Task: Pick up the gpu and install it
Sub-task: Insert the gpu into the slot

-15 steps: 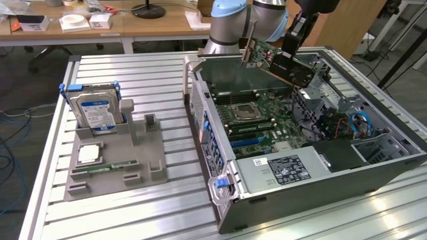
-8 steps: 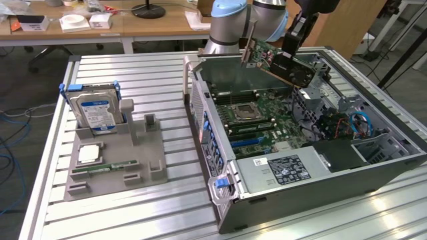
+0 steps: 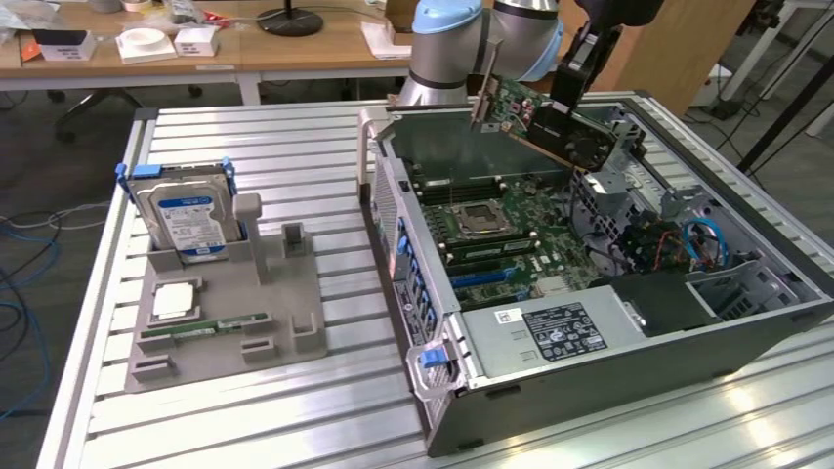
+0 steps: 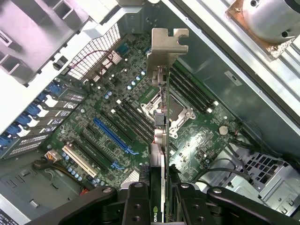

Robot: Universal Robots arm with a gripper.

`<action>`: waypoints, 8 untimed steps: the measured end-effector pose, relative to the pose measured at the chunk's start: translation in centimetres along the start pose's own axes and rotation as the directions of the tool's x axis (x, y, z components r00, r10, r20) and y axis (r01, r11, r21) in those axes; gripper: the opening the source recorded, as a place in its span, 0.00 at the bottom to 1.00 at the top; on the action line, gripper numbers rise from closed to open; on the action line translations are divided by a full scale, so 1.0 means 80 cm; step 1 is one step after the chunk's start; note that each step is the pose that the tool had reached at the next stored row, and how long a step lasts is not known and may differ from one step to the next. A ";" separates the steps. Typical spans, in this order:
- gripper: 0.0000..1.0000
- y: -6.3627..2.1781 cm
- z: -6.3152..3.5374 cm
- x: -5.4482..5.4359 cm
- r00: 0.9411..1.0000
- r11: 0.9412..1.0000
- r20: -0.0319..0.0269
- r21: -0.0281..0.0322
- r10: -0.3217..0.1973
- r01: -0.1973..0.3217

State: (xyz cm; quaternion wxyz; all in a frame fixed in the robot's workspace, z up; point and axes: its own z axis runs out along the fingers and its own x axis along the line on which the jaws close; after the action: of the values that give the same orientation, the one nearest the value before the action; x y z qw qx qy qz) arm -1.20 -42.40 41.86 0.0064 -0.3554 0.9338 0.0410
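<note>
Overhead, the gripper (image 3: 569,96) has its fingers clenched on the gpu (image 3: 548,122), grasping the card by one edge. The card hangs tilted above the open computer case (image 3: 414,278), over the motherboard (image 3: 541,210).

A silver metal counter (image 3: 261,420) made of long ribbed slats with grooves between them, framed by a raised rim. Two things rest directly on it. Toward the exterior view's left sits a flat grey moulded holder (image 3: 293,293) with slots and pockets. Just beside it, on the exterior view's right, a dark computer case (image 3: 626,391) lies on its side, open face upward.
</note>
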 end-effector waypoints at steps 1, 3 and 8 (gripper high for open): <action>0.26 0.000 0.000 0.000 1.000 1.000 0.000 0.000 -0.001 0.001; 0.26 0.000 0.000 0.000 1.000 1.000 0.000 0.000 -0.002 0.002; 0.26 0.000 0.000 0.000 1.000 1.000 0.000 0.000 -0.004 0.004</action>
State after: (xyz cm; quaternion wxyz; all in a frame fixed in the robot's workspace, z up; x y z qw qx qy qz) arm -1.19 -42.40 41.86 0.0063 -0.3574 0.9330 0.0410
